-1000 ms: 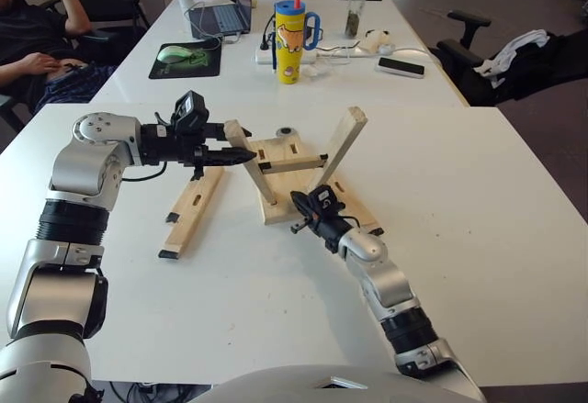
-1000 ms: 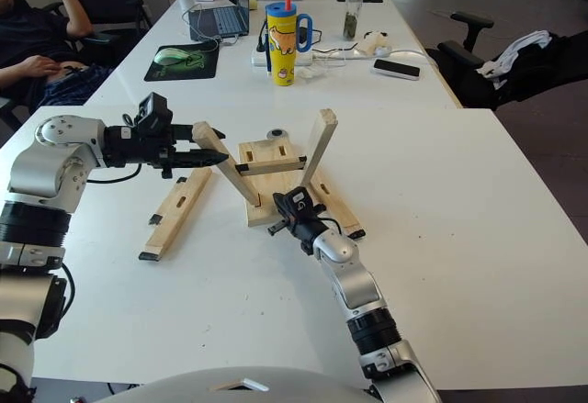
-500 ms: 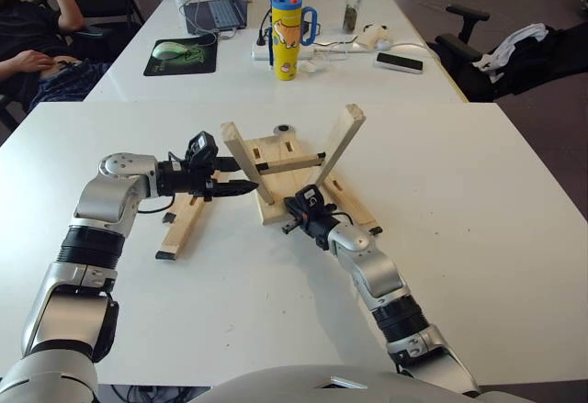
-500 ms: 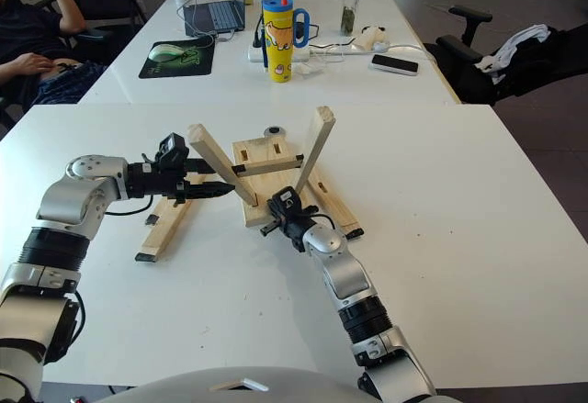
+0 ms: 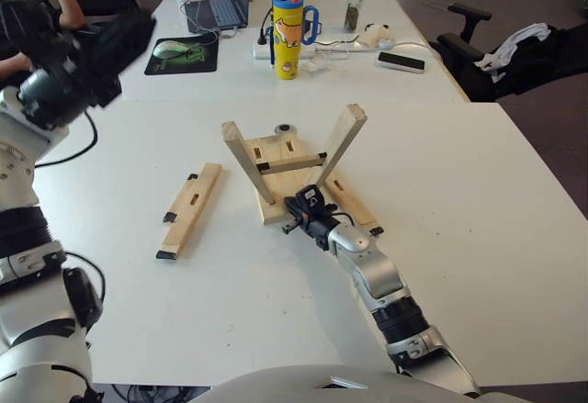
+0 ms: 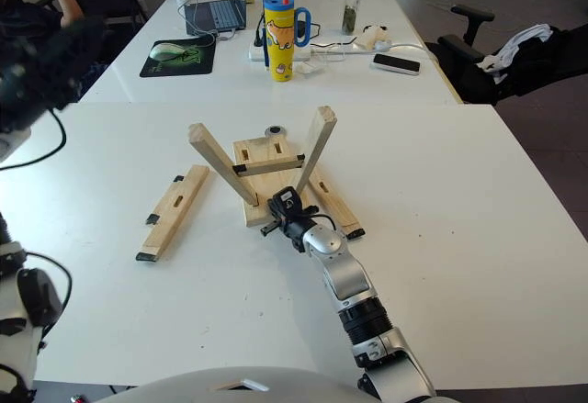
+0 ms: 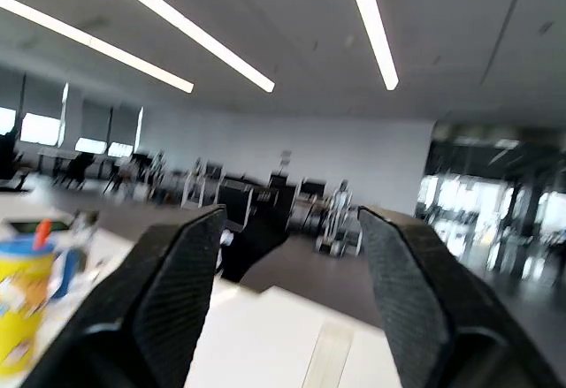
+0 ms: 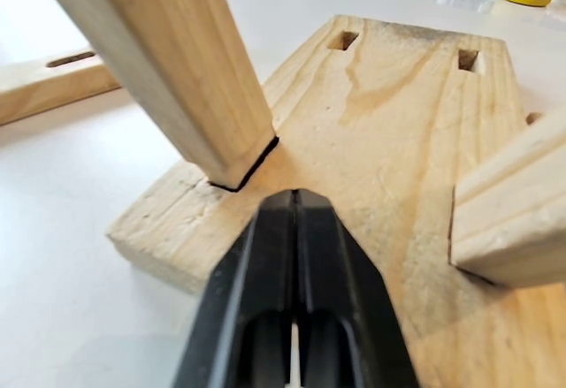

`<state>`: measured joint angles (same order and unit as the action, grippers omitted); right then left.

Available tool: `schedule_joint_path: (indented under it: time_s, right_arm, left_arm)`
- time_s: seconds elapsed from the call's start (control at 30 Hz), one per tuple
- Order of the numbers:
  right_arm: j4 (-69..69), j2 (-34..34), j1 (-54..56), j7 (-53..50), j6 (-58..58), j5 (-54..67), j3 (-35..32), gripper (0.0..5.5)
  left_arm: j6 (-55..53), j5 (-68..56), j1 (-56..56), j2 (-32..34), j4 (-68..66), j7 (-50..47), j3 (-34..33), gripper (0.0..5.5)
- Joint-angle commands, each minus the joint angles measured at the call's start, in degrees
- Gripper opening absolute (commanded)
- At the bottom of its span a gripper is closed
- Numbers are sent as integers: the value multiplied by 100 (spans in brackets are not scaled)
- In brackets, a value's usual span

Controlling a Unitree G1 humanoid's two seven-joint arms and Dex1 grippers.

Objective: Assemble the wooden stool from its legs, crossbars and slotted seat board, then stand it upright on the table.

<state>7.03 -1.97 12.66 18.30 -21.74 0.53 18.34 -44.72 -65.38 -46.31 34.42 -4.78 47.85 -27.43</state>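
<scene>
Head view: the half-built stool (image 5: 276,203) is seen on the desk (image 5: 459,192), right hand (image 5: 299,212) at its near edge; a loose leg (image 5: 190,208) lies leftward, pointing away, nearer the right hand than the left, held high. Left wrist: fingers (image 7: 177,291) are spread, empty. Right wrist: fingers (image 8: 296,255) are pressed together on nothing.

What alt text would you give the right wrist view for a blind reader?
The right tool, shut, points over the slotted seat board toward the foot of a wooden leg seated in the board. A second leg rises at the other side, and a loose slotted piece lies on the white table beyond.
</scene>
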Motion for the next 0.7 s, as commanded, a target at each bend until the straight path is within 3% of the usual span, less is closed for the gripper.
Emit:
schedule_joint_path:
  time_s: [0.03, 0.13, 0.3, 0.37, 0.53, 0.7]
  right_arm:
    - [481, -100, -435, 57, -462, -96, 146, 0]
    - [471, -90, -435, 49, -473, -97, 159, 0]
    - [418, -37, -418, 51, -499, -104, 215, 0]
    - [471, -10, -393, 59, -515, -106, 222, 0]
    - [601, -1, -355, 64, -527, -145, 238, 0]
    - [740, -2, -307, 57, -462, -147, 231, 0]
  left_arm:
    - [13, -957, -391, -803, 863, -1347, -92, 205]
    - [-102, -895, -199, -897, 1312, -1937, 256, 158]
    - [-437, 1833, 2224, -74, 1432, -1706, 3499, 73]
    - [-156, 2542, 2764, 15, 1115, -1651, 4071, 38]
    - [740, 2230, 1613, -693, 457, -1811, 2939, 2]
    - [1129, 1621, 472, -779, 696, -1714, 1974, 2]
